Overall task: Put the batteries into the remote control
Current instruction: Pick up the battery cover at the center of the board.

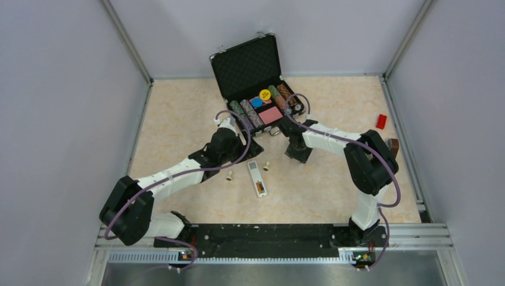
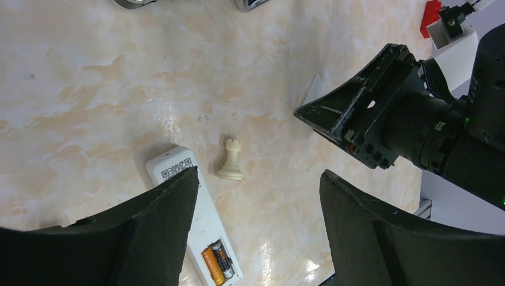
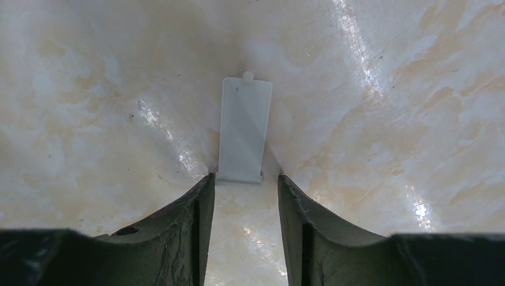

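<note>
The white remote control (image 1: pixel 257 177) lies on the table between the arms, battery slot facing up. In the left wrist view the remote control (image 2: pixel 205 229) holds both batteries side by side in its slot, the copper-orange one (image 2: pixel 212 266) and the blackish one (image 2: pixel 223 260). My left gripper (image 2: pixel 259 176) is open and empty above the remote; it also shows in the top view (image 1: pixel 251 145). My right gripper (image 3: pixel 244 177) is closing, its fingertips on either side of the near end of a flat white battery cover (image 3: pixel 244 131) lying on the table. The right gripper is low over the table in the top view (image 1: pixel 297 153).
An open black chip case (image 1: pixel 256 83) stands at the back centre. Two cream chess pieces stand by the remote, one (image 1: pixel 229 176) on its left, one (image 1: pixel 266 165) on its right, the latter also in the left wrist view (image 2: pixel 231 161). A red block (image 1: pixel 381 121) lies at the right.
</note>
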You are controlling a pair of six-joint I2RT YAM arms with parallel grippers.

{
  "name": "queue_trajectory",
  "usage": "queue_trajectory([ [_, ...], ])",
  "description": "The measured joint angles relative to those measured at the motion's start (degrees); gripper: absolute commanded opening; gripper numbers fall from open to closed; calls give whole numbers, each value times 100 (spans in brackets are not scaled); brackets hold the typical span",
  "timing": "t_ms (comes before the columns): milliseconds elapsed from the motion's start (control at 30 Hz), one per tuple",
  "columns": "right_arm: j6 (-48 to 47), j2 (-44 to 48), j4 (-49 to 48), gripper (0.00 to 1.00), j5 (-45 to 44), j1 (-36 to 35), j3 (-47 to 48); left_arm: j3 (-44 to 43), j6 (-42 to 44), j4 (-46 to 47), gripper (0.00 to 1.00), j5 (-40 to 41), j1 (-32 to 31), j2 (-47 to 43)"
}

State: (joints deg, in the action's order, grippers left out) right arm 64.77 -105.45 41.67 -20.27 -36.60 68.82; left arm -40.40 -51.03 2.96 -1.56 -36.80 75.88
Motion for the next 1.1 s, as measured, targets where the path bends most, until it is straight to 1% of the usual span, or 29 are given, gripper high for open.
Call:
queue_trajectory([
  [367, 52, -22, 57, 23, -35, 0, 31, 0, 9, 4, 79, 153, 15, -13],
  [600, -129, -17, -15, 22, -2, 0, 26, 0, 24, 9, 79, 57, 28, -9],
  [767, -503, 136, -245, 24, 170, 0, -116, -35, 42, 68, 79, -286, 33, 190],
  [900, -949, 577, -396, 24, 487, 0, -358, -212, 39, 90, 79, -564, 33, 529],
  [1100, -1779, 1543, -925, 24, 1268, 0, -894, -514, -11, 122, 79, -911, 46, 901],
])
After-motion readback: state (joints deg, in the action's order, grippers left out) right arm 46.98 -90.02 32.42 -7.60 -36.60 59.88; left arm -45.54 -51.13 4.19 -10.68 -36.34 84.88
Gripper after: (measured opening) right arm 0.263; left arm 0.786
